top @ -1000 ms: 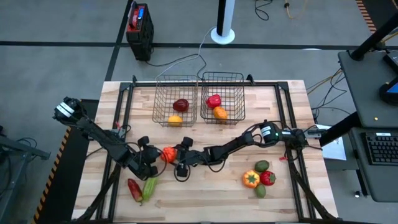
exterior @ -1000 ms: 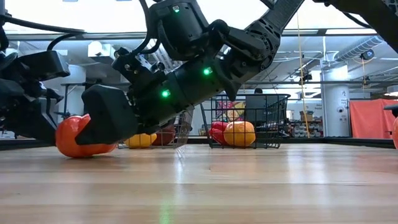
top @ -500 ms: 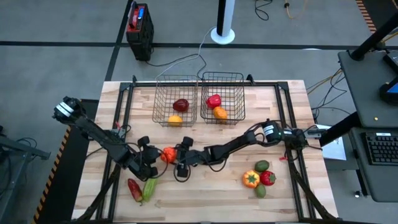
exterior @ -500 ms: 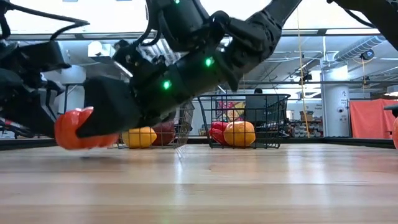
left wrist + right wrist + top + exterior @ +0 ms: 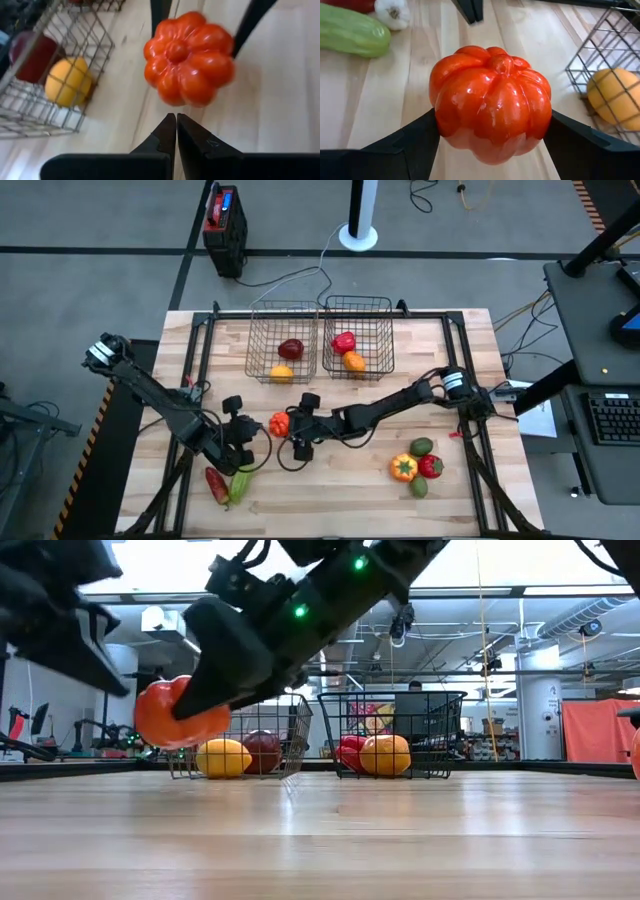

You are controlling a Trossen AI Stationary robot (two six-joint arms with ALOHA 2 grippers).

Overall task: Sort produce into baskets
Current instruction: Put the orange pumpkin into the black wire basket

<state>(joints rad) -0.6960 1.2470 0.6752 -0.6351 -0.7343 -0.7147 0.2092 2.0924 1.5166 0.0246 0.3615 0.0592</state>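
Wooden table [image 5: 460, 490]: right gripper [image 5: 287, 426] grasps a ribbed red-orange tomato [image 5: 279, 423], lifted off it; left gripper [image 5: 244, 442], clenched empty, just beside the tomato.

The ribbed tomato [image 5: 490, 117] is glossy orange-red, clasped between black fingers [image 5: 405, 145]. Both baskets [image 5: 283, 340] are dark wire mesh; the left one contains a dark red piece [image 5: 291, 349] and a yellow one [image 5: 282, 374], the right one [image 5: 358, 332] a bright red piece [image 5: 344, 341] and an orange one [image 5: 354, 362]. The table [image 5: 460, 490] is pale wood (light streaked grain). A long vegetable [image 5: 352, 31] is light green, the garlic bulb [image 5: 392, 13] white.
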